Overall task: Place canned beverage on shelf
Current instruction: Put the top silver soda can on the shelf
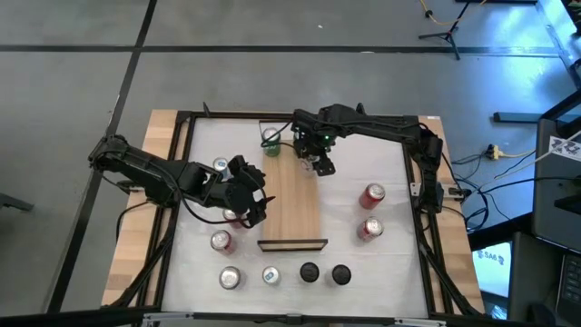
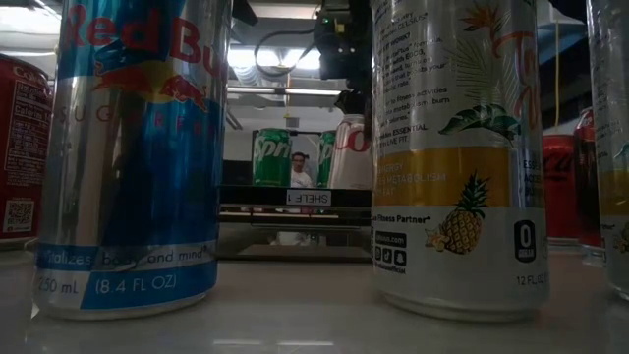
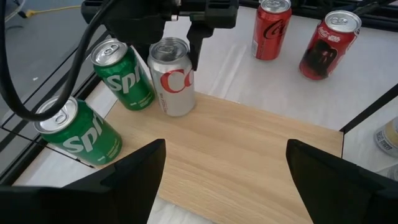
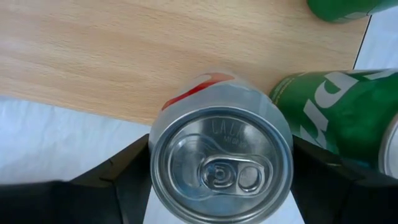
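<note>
Two tall cans fill the low view at the table's near edge, a blue-and-silver Red Bull (image 2: 133, 157) and a pineapple-printed can (image 2: 457, 157) (both untouched). Farther in, the left gripper (image 1: 247, 195) hovers at the left edge of the shelf (image 1: 292, 204), its fingers (image 3: 124, 180) spread wide and holding nothing. Beyond it, toward the shelf's far end, the right gripper (image 1: 318, 163) has its fingers pressed against both sides of a silver Coke can (image 3: 172, 76), grasping it upright.

The step in hand looks like the placement itself: the left wrist view shows the can's base on or just above the plank, next to a green Sprite can (image 3: 123, 74). What the next move calls for, I judge, is confirming the can rests flat, then opening the fingers and lifting straight up without nudging the Sprite.

The right wrist view looks down on the can's lid and flanking fingers; its height above the wood cannot be told there. The left wrist view shows its side.
</note>
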You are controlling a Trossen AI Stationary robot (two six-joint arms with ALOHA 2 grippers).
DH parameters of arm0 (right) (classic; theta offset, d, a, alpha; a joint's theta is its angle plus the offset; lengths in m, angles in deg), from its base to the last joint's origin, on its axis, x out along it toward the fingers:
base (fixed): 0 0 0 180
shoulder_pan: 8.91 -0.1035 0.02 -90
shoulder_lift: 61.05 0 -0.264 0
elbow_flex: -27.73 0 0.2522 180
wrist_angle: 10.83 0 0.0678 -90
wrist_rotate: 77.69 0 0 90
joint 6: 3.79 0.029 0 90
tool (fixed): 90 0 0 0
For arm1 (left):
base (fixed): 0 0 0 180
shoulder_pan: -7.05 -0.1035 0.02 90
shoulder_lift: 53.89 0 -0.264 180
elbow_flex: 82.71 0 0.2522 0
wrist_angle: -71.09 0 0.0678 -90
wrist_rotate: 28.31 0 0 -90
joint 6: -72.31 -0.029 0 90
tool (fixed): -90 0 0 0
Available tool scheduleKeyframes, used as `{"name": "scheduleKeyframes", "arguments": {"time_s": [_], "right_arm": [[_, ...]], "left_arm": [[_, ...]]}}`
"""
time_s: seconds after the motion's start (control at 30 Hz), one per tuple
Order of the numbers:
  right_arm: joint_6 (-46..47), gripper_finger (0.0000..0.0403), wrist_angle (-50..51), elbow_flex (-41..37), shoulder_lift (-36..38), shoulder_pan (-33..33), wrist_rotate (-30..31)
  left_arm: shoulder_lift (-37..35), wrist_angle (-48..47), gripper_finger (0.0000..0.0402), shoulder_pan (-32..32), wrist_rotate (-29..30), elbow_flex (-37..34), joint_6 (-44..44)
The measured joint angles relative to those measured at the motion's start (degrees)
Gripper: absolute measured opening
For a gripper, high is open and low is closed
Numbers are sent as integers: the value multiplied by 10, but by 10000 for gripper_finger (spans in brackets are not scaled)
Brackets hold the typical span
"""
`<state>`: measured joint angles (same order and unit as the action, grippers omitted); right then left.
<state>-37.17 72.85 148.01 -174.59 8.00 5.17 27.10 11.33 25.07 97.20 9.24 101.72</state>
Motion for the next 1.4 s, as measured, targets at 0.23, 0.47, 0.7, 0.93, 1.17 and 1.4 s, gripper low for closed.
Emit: {"name": "scheduleKeyframes", "arguments": {"time_s": [0.23,0.47,0.7,0.93,1.17,1.4], "right_arm": [[5,296,-18,0,-1,0,0],[5,296,-18,0,-1,0,0],[5,296,-24,-1,-1,0,0],[5,296,-28,-1,-1,0,0],[5,326,-26,-1,-1,0,0],[5,354,-25,-1,-1,0,30]], "left_arm": [[0,0,322,0,0,0,0],[0,0,322,0,0,0,0],[0,0,322,0,0,0,0],[0,0,322,0,0,0,0],[0,0,322,0,0,0,0],[0,0,322,0,0,0,0]]}}
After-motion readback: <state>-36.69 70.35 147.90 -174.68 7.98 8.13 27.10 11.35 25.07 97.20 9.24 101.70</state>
